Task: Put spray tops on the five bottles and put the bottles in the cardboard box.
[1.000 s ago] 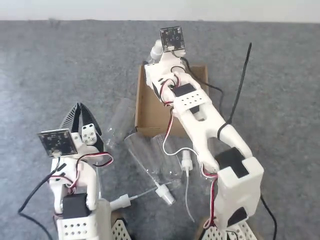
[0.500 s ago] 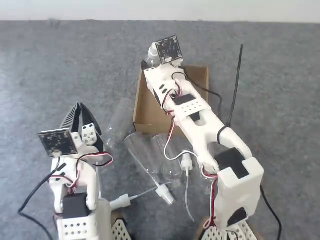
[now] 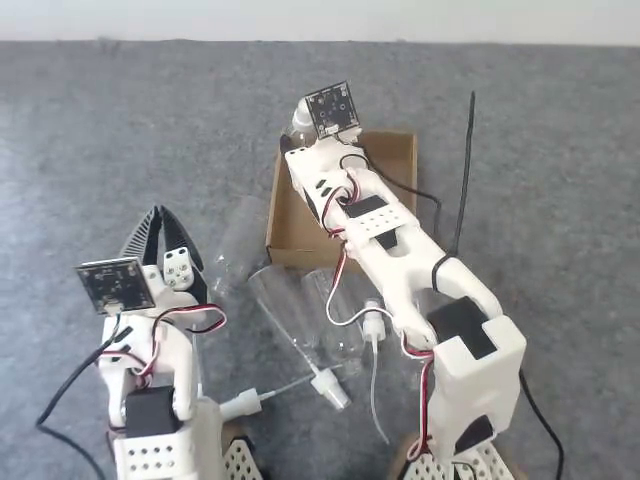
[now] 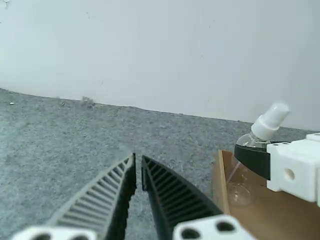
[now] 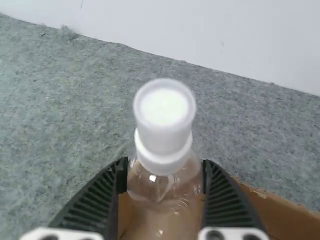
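Swung slightly leftward, the right gripper [image 5: 164,169] clamps a spray-topped bottle [image 5: 163,142], seemingly over the far corner of the cardboard box [image 3: 296,238], while the left gripper [image 4: 138,165] sits nearly closed, empty.

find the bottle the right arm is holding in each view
high view: bottle peeks out behind the camera board, by the cardboard box's far corner
left wrist view: bottle near the edge, white cap up
right wrist view: bottle in the centre, clamped in the right gripper
shared landmark: the cardboard box
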